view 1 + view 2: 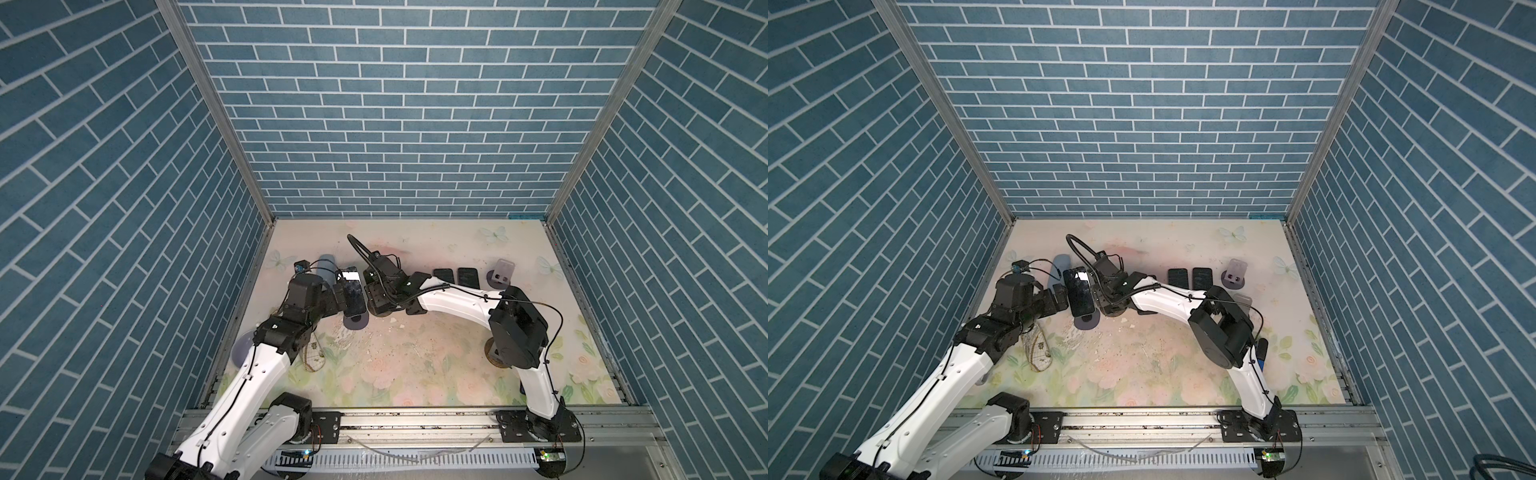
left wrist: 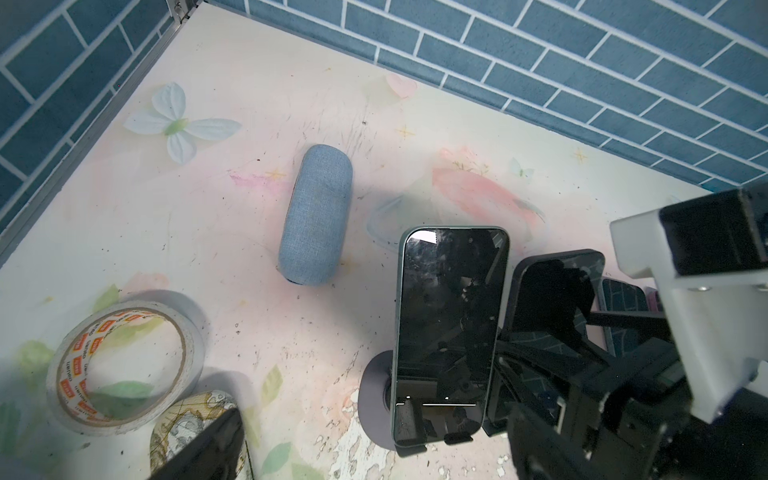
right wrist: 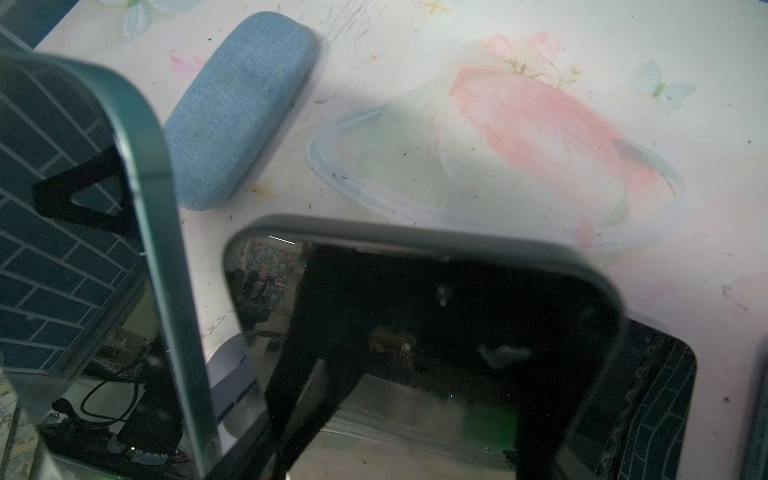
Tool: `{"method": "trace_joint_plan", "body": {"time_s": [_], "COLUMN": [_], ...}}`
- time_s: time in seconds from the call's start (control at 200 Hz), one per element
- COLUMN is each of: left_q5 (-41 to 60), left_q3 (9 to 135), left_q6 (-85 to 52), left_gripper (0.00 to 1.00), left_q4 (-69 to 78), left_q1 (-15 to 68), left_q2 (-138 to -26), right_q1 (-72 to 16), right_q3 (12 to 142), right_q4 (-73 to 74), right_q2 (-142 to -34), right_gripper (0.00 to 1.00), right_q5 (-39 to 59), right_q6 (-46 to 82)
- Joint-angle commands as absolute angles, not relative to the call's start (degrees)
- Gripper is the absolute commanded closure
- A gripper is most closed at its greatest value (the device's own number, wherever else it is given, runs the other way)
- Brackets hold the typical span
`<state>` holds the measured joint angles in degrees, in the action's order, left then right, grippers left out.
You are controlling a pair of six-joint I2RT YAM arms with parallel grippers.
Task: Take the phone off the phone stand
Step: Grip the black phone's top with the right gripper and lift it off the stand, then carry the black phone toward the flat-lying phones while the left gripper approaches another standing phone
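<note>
A: Where are our tools?

B: Our left tool (image 1: 1064, 300) stands wide. The green-edged phone (image 2: 449, 324) sits just ahead of it, upright in its grey phone stand (image 2: 374, 399). Our right tool (image 1: 379, 298) is down at the dark phone (image 2: 557, 291), which leans just beside the green-edged one, on the side away from the left tool.

A: Does the right tool hold it?

B: We cannot tell. Its jaws flank the lower part of the dark phone, but the contact is hidden in every view.

A: What worries us?

B: Crowding. The two phones stand just beside each other, and our tools close in from opposite sides. If we draw the dark phone out at a slant, its edge could catch the green-edged phone and topple it, stand and all, toward the left tool.

A: And the grip?

B: The glass looks glossy, so a light pinch could let the phone slide back or drop onto the desk (image 1: 415, 365). If a lip holds its lower edge, as one does under the green-edged phone, we might drag its support along. We judge a straight lift along the lean safest. The glasses case (image 2: 316, 216), beyond both tools, lies well apart.
</note>
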<state>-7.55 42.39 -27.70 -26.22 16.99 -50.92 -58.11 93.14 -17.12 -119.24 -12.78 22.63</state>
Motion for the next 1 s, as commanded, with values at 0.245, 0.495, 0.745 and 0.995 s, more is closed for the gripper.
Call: {"method": "trace_joint_plan", "body": {"time_s": [0.245,0.495,0.745,0.995], "left_q5": [-7.2,-5.0,1.4,2.3], "left_q3": [42.6,43.3,44.5,44.3], "left_q6": [-28.2,-27.8,-27.6,-29.2], "left_gripper": [0.00,0.00,0.00,0.00], "left_q4": [-26.1,-24.3,-21.3,-18.9], "left_q1": [16.6,16.6,16.9,20.0], "left_q2": [-50.8,-51.7,-52.9,-53.3], "right_q1": [-56.9,-54.6,-49.6,-47.7], "right_q3": [90.4,86.1,78.6,72.3], "right_q4": [-14.9,-15.2,-18.0,-24.5], "right_q2": [-110.8,-106.2,-99.9,-94.4], "right_gripper": [0.39,0.39,0.39,0.39], "right_q5": [-13.2,-14.4,-11.2,-10.0], "right_q6": [21.4,21.9,25.3,27.0]}}
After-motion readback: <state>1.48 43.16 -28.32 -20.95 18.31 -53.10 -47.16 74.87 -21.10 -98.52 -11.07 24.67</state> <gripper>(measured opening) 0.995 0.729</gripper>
